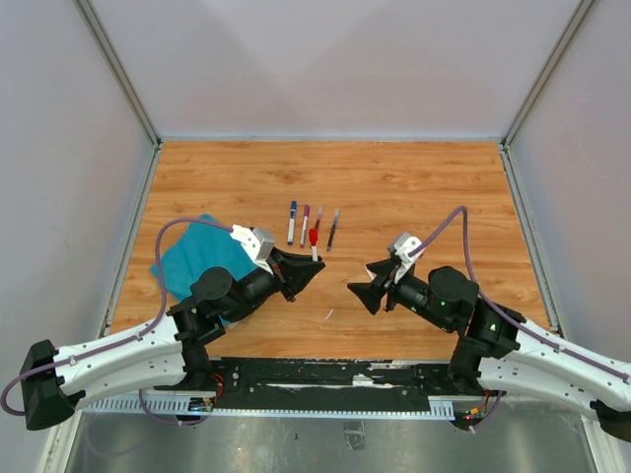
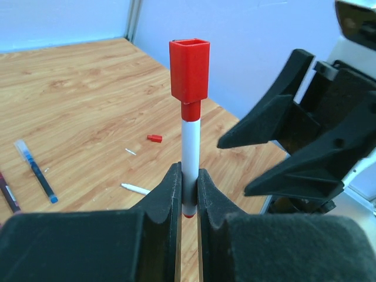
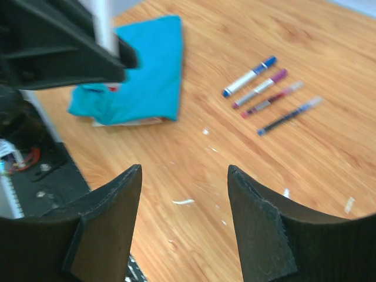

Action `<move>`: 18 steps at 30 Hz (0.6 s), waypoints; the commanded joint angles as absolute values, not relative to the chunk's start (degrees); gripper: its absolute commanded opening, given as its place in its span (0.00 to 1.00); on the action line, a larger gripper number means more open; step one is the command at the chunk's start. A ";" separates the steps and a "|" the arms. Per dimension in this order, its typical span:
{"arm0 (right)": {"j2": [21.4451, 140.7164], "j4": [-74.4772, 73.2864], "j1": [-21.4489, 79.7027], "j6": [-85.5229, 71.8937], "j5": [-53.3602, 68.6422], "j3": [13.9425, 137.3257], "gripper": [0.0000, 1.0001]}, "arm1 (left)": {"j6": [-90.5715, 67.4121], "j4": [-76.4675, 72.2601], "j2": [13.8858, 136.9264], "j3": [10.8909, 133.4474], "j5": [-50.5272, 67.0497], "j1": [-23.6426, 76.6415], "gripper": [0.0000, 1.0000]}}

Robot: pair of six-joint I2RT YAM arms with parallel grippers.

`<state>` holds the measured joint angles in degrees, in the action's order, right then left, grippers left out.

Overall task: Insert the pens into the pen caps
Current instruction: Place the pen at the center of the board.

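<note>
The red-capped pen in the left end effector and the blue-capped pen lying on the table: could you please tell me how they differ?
The red-capped pen stands upright, clamped in the left end effector; the blue-capped pen lies flat on the table, untouched. The red-capped pen's cap is red, the blue-capped pen's blue. The red-capped pen is alone, while the blue-capped pen lies in a row with three other pens. Both have white barrels.

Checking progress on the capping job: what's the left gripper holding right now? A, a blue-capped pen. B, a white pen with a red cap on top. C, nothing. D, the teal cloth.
B: the left wrist view shows the left gripper shut on the barrel of an upright white pen with a red cap on its top end.
</note>
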<state>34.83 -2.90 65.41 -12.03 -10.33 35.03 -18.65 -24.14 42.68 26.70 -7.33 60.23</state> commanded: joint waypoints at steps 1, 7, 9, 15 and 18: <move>36.54 -7.93 57.57 -13.69 -6.75 36.73 0.61 | -18.04 -25.06 41.58 26.46 -8.82 60.23 0.00; 35.38 -1.56 38.34 -24.66 14.64 31.43 0.63 | -17.93 -24.43 41.39 26.88 -8.65 60.27 0.01; 34.17 0.30 34.00 -26.96 17.99 29.66 0.63 | -17.97 -24.18 41.48 26.98 -8.34 60.22 0.00; 31.21 5.78 28.32 -32.37 23.32 24.73 0.67 | -17.98 -24.67 41.64 26.98 -6.70 60.12 0.00; 28.73 7.32 28.33 -32.35 23.06 22.94 0.71 | -17.32 -25.48 41.75 26.69 -4.72 60.13 0.01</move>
